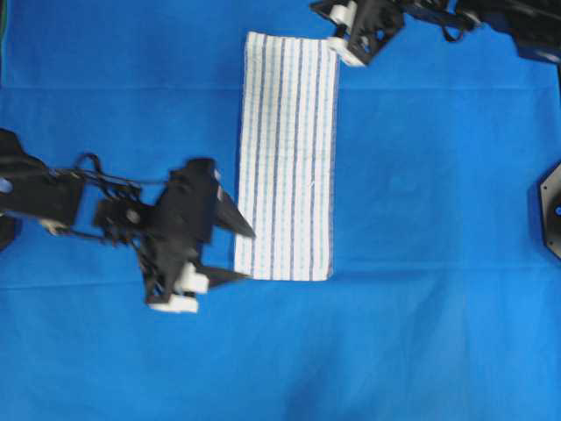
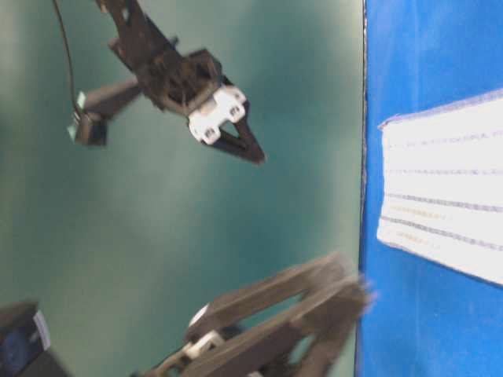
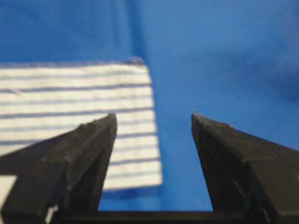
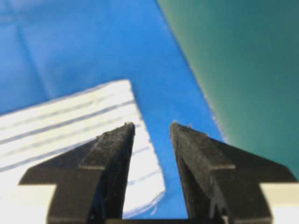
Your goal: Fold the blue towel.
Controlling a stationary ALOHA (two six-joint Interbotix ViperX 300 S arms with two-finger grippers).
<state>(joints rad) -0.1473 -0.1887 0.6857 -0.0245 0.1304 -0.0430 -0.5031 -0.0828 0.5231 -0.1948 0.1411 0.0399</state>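
The blue towel [image 1: 287,158], white with thin blue stripes, lies flat as a long narrow strip in the middle of the plain blue sheet. My left gripper [image 1: 248,256] hovers at the strip's near left corner, open and holding nothing. In the left wrist view the towel [image 3: 74,93] lies ahead and to the left of my left gripper [image 3: 154,116], whose jaws stand wide apart over bare sheet. My right gripper [image 1: 342,48] is by the far right corner. In the right wrist view my right gripper [image 4: 152,125] is open above the towel's corner [image 4: 70,121], gripping nothing.
The plain blue sheet [image 1: 438,219] covers the table. A black fixture [image 1: 552,210] sits at the right edge. Beyond the sheet's far edge is a green surface [image 4: 252,70]. In the table-level view the towel [image 2: 448,196] shows near the sheet's edge.
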